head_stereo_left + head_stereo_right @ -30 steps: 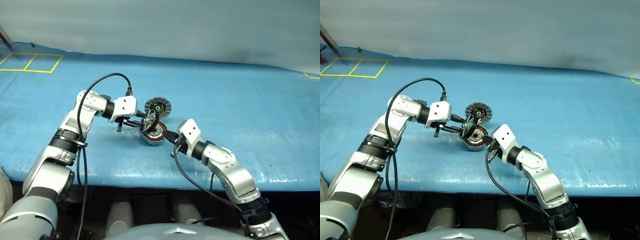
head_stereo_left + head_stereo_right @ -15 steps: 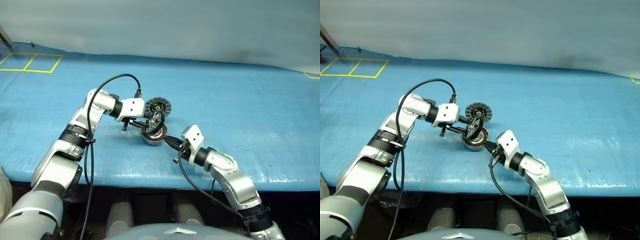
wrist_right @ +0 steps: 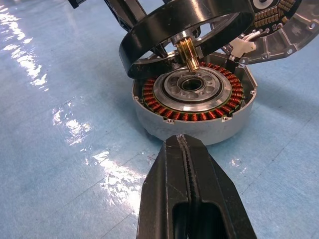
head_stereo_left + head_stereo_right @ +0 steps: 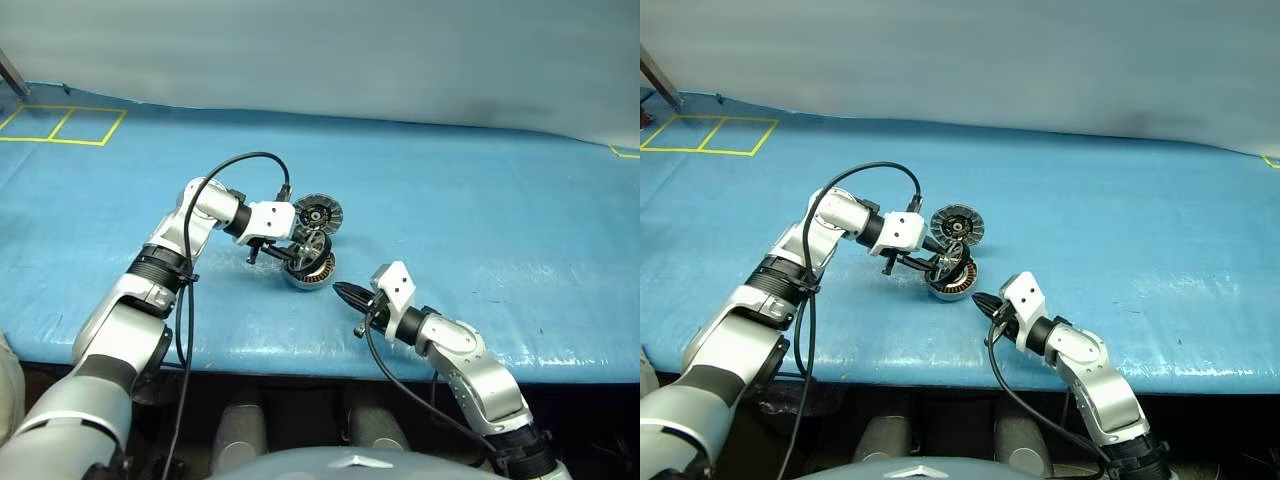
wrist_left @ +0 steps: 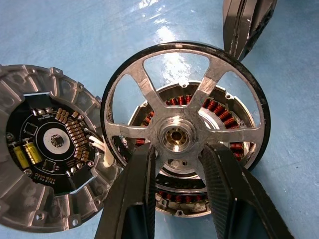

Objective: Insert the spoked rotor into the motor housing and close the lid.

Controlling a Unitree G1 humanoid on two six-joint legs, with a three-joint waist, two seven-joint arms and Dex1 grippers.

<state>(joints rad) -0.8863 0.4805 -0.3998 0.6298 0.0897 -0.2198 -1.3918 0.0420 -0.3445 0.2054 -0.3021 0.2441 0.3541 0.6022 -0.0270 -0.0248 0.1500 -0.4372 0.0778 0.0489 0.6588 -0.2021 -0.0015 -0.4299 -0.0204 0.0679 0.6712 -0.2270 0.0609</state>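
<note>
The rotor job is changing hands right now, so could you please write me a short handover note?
Left gripper: shut on the rotor at its hub, holding it tilted just above the housing, shaft pointing at the centre bore.
Right gripper: shut, holding nothing, on the near side of the housing and apart from it.
Housing: on the blue table, windings exposed. Lid: open, lying beside the housing, circuit board up.
Done: rotor picked up and brought over the housing.
Left: level the rotor, seat it in the housing, let go, then swing the lid shut.
</note>
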